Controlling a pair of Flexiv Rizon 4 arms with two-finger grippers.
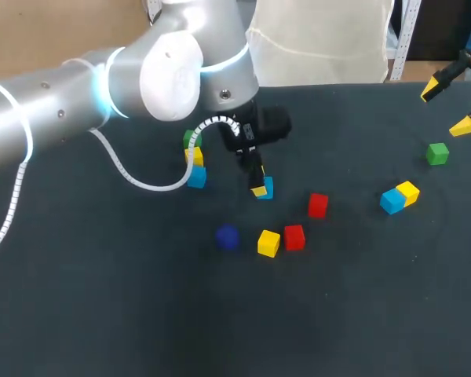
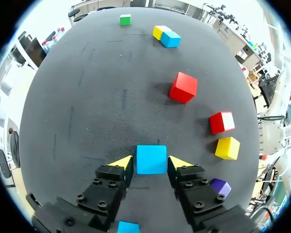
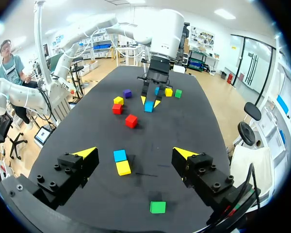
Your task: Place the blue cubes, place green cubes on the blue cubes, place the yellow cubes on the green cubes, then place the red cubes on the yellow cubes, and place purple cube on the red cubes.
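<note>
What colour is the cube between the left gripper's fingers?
Blue: a small blue cube, clearest in left wrist view.

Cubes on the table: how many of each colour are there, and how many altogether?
Blue cubes: 3
Green cubes: 2
Yellow cubes: 3
Red cubes: 2
Purple cube: 1
Total: 11 cubes

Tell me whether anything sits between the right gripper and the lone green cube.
Nothing visible does. The green cube lies alone on the bare table, close under the open right gripper, roughly midway between its fingers. A blue cube and a yellow cube, touching each other, sit farther ahead, off that path.
</note>
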